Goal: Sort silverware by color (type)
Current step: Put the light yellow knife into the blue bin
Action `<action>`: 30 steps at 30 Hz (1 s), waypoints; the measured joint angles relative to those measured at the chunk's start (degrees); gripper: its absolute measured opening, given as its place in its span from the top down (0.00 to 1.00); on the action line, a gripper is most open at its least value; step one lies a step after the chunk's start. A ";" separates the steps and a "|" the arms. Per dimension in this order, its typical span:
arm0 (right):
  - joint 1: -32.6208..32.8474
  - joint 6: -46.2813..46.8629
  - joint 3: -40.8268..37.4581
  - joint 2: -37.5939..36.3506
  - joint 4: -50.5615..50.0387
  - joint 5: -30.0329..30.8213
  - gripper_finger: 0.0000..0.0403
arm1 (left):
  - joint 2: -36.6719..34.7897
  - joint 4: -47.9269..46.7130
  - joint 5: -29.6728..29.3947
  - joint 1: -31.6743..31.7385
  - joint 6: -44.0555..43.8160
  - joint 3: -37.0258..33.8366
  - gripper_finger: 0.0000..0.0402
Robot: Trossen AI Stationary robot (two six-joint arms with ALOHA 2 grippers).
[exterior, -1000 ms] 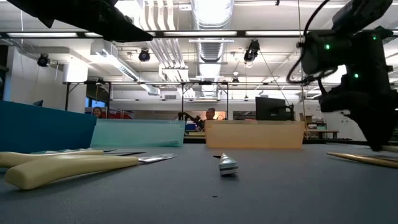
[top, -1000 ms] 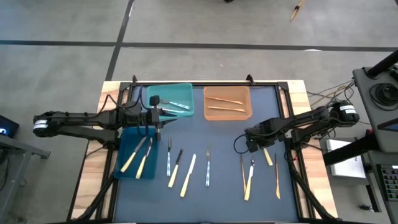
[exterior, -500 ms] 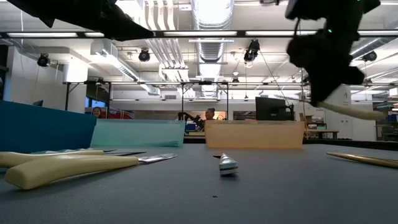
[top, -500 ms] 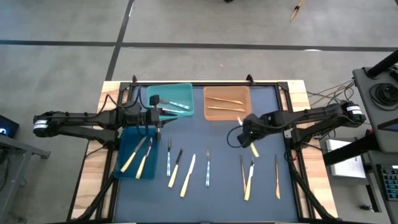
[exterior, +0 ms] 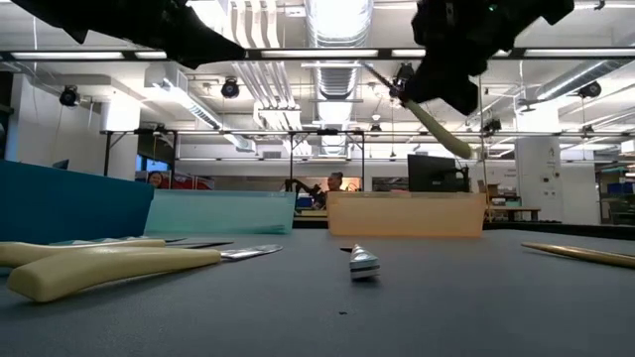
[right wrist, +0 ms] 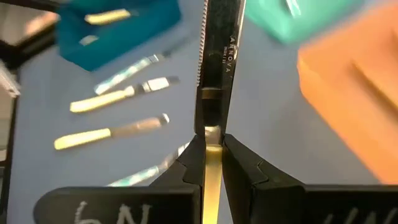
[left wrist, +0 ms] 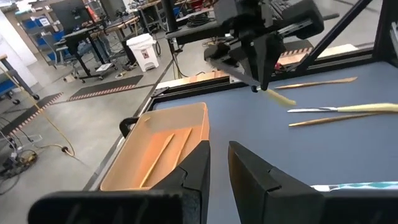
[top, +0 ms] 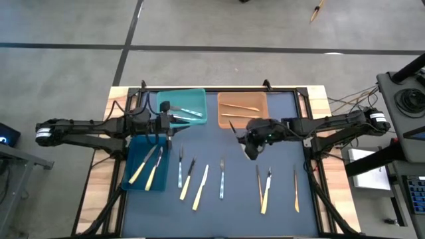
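My right gripper (top: 249,141) hangs over the middle of the dark mat, just in front of the orange bin (top: 243,109), shut on a knife (right wrist: 214,68) with a steel blade and a pale yellow handle. My left gripper (top: 169,123) hovers between the teal bin (top: 181,107) and the blue bin (top: 147,166); its fingers (left wrist: 217,168) stand a narrow gap apart with nothing between them. Silvery pieces lie in the teal bin, orange-tan ones in the orange bin, pale yellow ones in the blue bin. Several more pieces of silverware (top: 201,186) lie flat on the mat. My right gripper pinches the knife between its two fingers where the blade meets the handle (right wrist: 212,132). The fingers (left wrist: 261,78) come from above, pointing down, and lie across the knife. The knife is lifted clear of the mat and slants, blade end higher, handle end (exterior: 448,141) lower.
Loose pieces lie in a row on the near half of the mat, several at the left (top: 180,166) and three at the right (top: 265,192). A raised black frame (top: 302,99) borders the mat. The mat between the bins and the row is bare.
My right gripper has risen from the mat's right side and moved left toward the orange bin, its wrist rolling and tipping up. The pale-handled knife has come up with it, from lying on the mat to hanging clear and slanted.
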 joint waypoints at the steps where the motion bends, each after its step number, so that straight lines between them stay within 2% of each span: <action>1: 0.00 -1.81 0.00 0.00 1.73 -0.15 0.94 | 0.00 0.04 0.00 0.00 -0.56 0.00 0.90; 9: -0.72 -14.46 -0.02 0.49 15.98 -6.01 0.94 | 0.00 0.37 0.00 0.00 -3.91 0.00 0.90; 14: -2.45 -20.15 -0.04 3.51 25.58 -14.61 0.94 | 0.00 1.61 0.00 -0.01 -6.01 0.00 0.90; 20: -4.81 -25.03 -0.07 11.38 39.79 -26.85 0.94 | 0.00 2.90 0.47 0.00 -8.58 -0.11 0.90; 23: -6.10 -25.70 -0.09 16.41 50.28 -35.69 0.94 | 0.00 3.06 4.37 0.00 -9.60 -0.15 0.90; 26: -7.11 -24.58 -0.09 21.42 62.10 -43.74 0.94 | 0.00 4.44 11.64 -0.09 -9.68 -0.61 0.90; 30: -8.08 -21.04 -0.09 27.04 76.15 -49.87 0.94 | 0.04 7.03 20.29 -0.14 -11.18 -0.82 0.90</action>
